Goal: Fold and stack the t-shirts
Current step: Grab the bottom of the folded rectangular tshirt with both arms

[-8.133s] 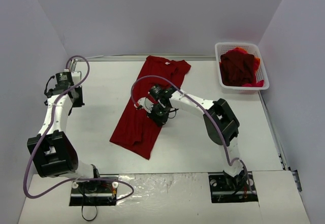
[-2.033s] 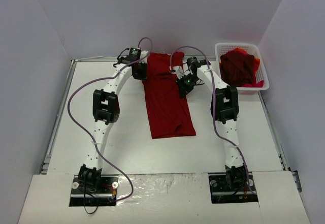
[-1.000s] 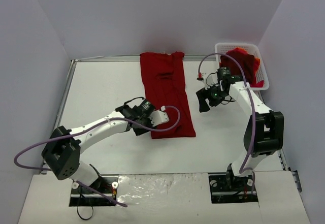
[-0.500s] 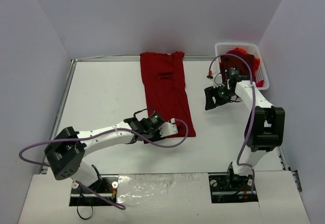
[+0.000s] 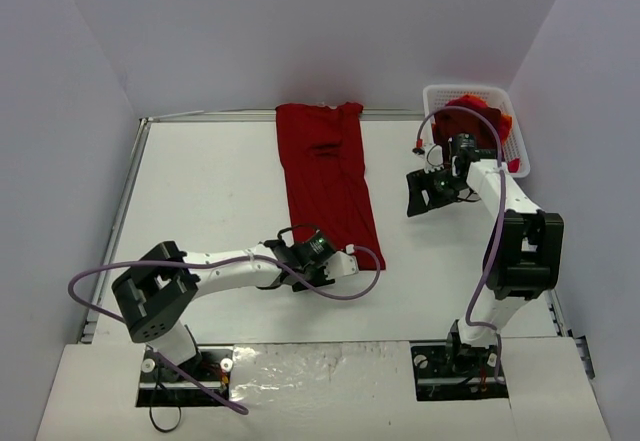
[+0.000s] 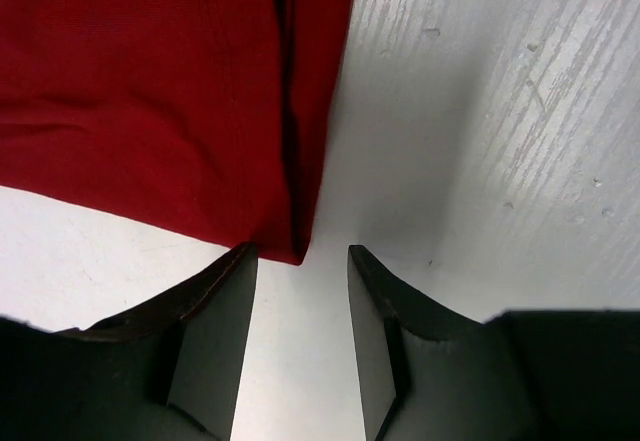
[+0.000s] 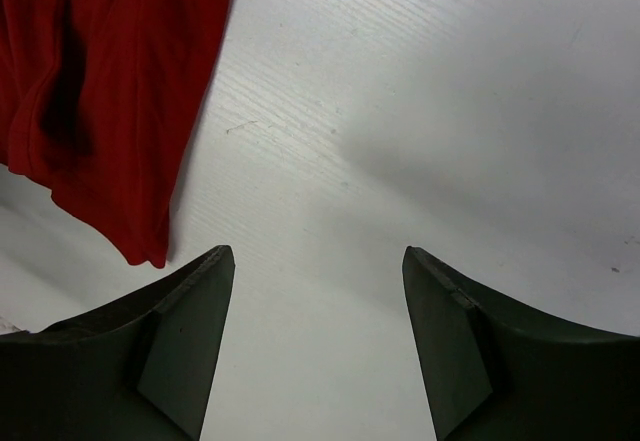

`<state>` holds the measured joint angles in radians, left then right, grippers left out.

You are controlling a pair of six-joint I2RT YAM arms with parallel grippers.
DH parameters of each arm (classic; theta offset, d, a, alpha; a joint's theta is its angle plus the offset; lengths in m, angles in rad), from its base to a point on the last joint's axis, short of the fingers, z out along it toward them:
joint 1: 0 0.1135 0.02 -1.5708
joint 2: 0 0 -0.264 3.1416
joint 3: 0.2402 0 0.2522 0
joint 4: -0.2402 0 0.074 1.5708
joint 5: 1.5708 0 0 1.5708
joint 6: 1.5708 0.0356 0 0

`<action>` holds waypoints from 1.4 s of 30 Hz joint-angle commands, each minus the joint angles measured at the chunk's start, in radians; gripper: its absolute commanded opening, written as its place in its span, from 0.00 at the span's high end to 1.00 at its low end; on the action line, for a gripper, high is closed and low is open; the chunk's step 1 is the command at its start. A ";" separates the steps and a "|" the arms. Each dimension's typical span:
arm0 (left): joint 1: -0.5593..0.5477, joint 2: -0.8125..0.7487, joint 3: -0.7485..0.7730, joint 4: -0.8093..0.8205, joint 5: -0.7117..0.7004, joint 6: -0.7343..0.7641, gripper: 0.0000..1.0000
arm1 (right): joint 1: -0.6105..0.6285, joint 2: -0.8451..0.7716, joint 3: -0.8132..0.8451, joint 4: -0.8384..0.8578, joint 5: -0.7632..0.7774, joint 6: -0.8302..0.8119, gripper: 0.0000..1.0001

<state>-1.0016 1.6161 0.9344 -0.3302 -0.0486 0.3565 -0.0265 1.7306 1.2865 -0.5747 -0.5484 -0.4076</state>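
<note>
One dark red t-shirt lies on the table as a long narrow strip running from the back wall toward me. My left gripper is low at its near end, open. In the left wrist view a near corner of the t-shirt reaches just between the fingertips of the left gripper, with nothing clamped. My right gripper hovers to the right of the strip, open and empty. The right wrist view has the t-shirt's edge left of the right gripper. More t-shirts are heaped in the basket.
A white mesh basket stands at the back right corner, close behind the right arm. Grey walls close in the table on three sides. Purple cables loop off both arms, the left one trailing over the t-shirt's near end.
My left gripper has slid toward me along the t-shirt's left side to its near end. My right gripper has drifted slightly right, away from the t-shirt. The t-shirt has not moved.
</note>
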 commanded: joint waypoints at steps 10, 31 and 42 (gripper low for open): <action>-0.008 0.022 0.000 0.088 -0.106 -0.028 0.61 | -0.007 -0.029 0.019 -0.020 -0.035 -0.016 0.36; 0.006 -0.019 0.057 -0.009 -0.056 -0.037 0.98 | 0.020 -0.057 0.054 -0.184 -0.051 -0.158 0.43; 0.184 -0.134 0.047 -0.020 0.151 -0.093 0.98 | 0.063 -0.180 -0.035 -0.217 -0.136 -0.397 0.39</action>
<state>-0.8444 1.5013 0.9554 -0.3103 0.0193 0.3008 0.0406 1.5574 1.2922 -0.7361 -0.6266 -0.7040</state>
